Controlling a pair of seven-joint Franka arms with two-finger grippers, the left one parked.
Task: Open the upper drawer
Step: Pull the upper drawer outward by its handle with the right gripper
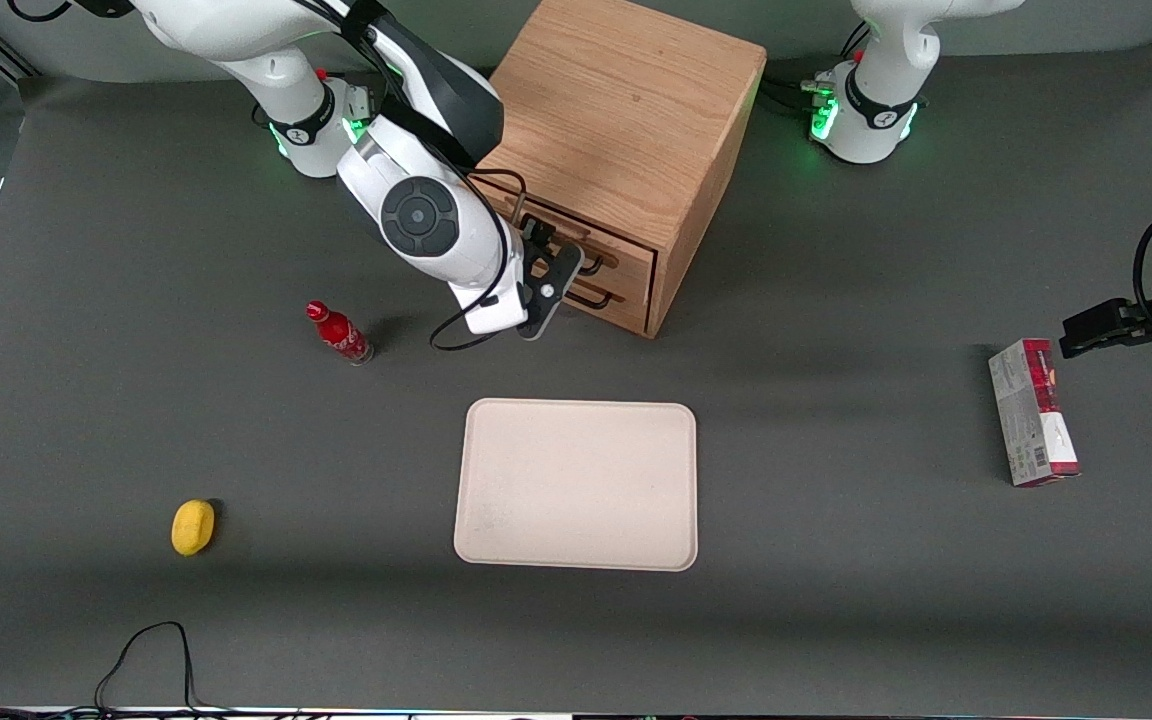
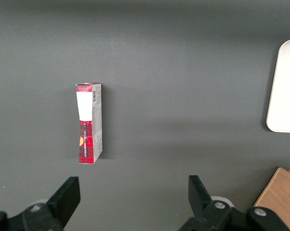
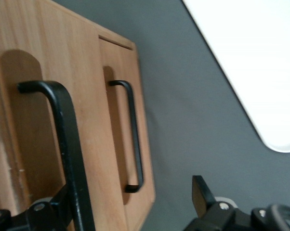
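The wooden cabinet (image 1: 626, 110) stands at the back of the table, its front turned toward the working arm's end. The upper drawer (image 1: 631, 250) has a long black bar handle (image 1: 591, 262). In the right wrist view this handle (image 3: 63, 139) is very close, and the bottom drawer's handle (image 3: 134, 134) is farther off. My right gripper (image 1: 548, 262) (image 3: 133, 190) is in front of the upper drawer and open. The upper handle bar lies between the jaws, close against one finger (image 3: 63, 202). The other finger (image 3: 200, 192) is over the mat.
A beige tray (image 1: 576, 485) (image 3: 251, 62) lies nearer the front camera than the cabinet. A small red bottle (image 1: 339, 333) stands beside my arm. A yellow lemon (image 1: 193, 526) lies toward the working arm's end. A red and grey box (image 1: 1033, 412) (image 2: 89, 122) lies toward the parked arm's end.
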